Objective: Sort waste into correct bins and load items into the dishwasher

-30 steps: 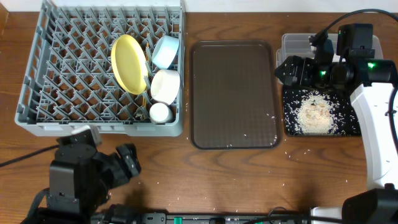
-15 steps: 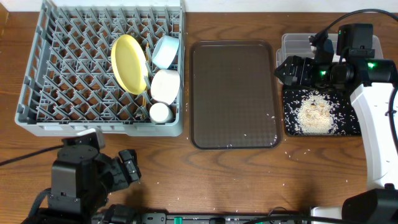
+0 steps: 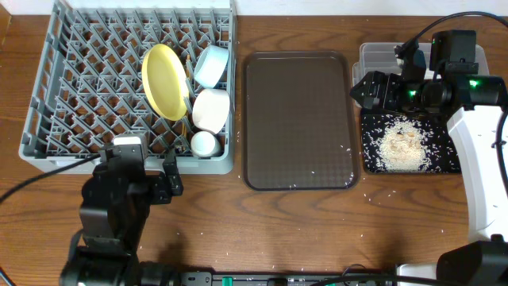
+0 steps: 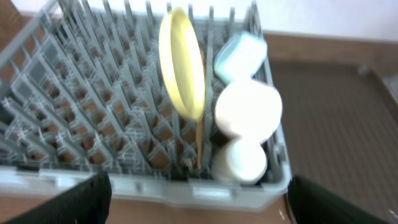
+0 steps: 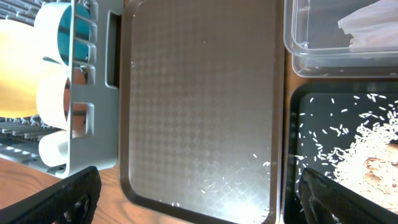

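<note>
The grey dish rack (image 3: 87,87) holds the yellow plate (image 3: 163,79) on edge, the light blue bowl (image 3: 212,65), the white bowl (image 3: 211,110) and the white cup (image 3: 205,144); they also show in the left wrist view (image 4: 180,62). My left gripper (image 3: 136,164) is open and empty at the rack's front edge. The black tray (image 3: 452,163) holds a heap of rice (image 3: 401,147). The clear tub (image 5: 323,50) holds a white piece of wrapper (image 5: 370,28); its coloured part is hidden. My right gripper (image 3: 377,89) is open and empty above the tub and black tray.
The brown serving tray (image 3: 298,119) lies between the rack and the bins, with a few rice grains (image 5: 217,183) on it. Loose grains lie on the wooden table in front of the trays. The right arm covers most of the clear tub from above.
My left arm has moved away from the table's front edge up to the rack's front wall. The right arm and all objects have stayed put.
</note>
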